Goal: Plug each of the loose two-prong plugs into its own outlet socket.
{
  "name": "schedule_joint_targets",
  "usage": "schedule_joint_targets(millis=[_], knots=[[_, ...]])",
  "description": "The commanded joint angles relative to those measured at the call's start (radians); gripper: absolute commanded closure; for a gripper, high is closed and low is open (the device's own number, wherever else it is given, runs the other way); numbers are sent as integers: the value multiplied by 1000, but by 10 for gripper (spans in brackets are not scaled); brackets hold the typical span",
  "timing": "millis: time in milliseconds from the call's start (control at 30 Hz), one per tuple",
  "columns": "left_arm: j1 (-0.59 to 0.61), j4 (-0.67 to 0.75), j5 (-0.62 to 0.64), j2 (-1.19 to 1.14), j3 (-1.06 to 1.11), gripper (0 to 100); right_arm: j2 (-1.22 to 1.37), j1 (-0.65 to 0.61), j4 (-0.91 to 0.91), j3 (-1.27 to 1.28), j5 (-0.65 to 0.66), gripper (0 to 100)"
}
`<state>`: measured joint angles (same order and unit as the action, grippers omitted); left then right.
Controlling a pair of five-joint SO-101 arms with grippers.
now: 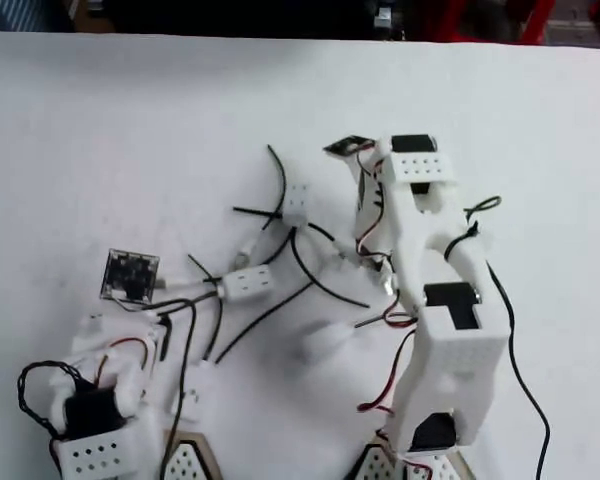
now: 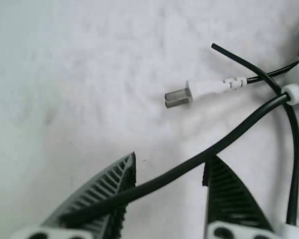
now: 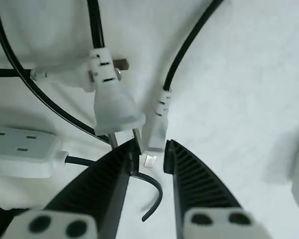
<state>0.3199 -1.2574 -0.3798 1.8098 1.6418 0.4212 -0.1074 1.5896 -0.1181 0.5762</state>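
Both right jaws are sitting a little open around the prong end of a small white plug (image 3: 157, 128), near the middle of the bench (image 1: 100, 120). I am thinking they should go deeper and squeeze its body, not the prongs. The left jaws are hanging open over a black cable (image 2: 189, 167).

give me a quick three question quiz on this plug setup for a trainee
1. True or false: the left gripper is shut on the white two-prong plug.
2. The black cable near the left gripper: A crosses between its open jaws; B is coiled on the plug; C hangs off the table.
3. Short answer: what lies directly at the right gripper?
Key: 1 false, it is open and the plug lies apart on the table. 2 A. 3 a small white plug.
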Motion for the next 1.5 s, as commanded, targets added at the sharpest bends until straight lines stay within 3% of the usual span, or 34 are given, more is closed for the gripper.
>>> schedule_joint_targets(millis=[0, 533, 767, 1233, 1467], knots=[[7, 3, 9, 15, -25, 773, -12, -2, 21, -43, 3, 915], [7, 3, 8, 15, -25, 774, 133, -15, 25, -84, -54, 920], [7, 3, 5, 15, -25, 774, 113, -22, 56, -91, -54, 980], [1, 12, 11, 15, -35, 771, -412, 18, 127, -51, -46, 981], [-5, 55, 8, 13, -189, 769, -702, 24, 119, 34, -64, 981]])
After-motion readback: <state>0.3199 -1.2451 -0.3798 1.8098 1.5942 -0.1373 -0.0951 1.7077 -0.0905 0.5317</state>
